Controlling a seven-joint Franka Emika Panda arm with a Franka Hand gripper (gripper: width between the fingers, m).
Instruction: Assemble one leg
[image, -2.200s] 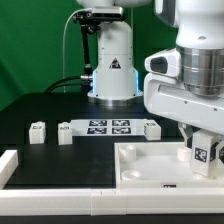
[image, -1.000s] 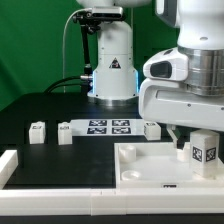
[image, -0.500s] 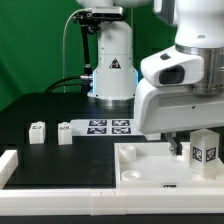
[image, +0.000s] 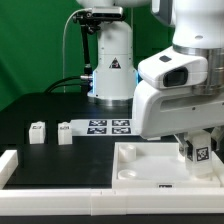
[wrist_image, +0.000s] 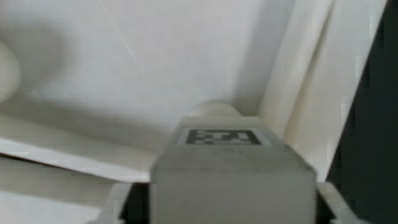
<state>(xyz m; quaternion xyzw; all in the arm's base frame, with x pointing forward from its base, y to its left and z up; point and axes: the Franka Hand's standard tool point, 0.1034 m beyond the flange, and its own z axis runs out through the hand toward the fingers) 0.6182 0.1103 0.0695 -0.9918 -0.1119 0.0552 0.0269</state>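
My gripper (image: 199, 147) is shut on a white leg (image: 201, 155) with its black-and-white tag facing the camera. It holds the leg upright over the right near corner of the large white square board (image: 140, 168), at or just above its surface. In the wrist view the leg (wrist_image: 226, 150) fills the space between my fingers (wrist_image: 128, 200), tag on its end, above the board's inner corner and raised rim (wrist_image: 311, 70). Two more legs (image: 38, 131) (image: 65, 131) stand on the black table at the exterior view's left.
The marker board (image: 108, 126) lies behind the square board, in front of the robot base (image: 112, 70). A white raised edge piece (image: 8, 166) sits at the exterior view's near left. My arm's bulk hides the table's far right.
My wrist has shifted toward the exterior view's left and turned a lot. The held leg has stayed over the board's right corner and sits at the same height.
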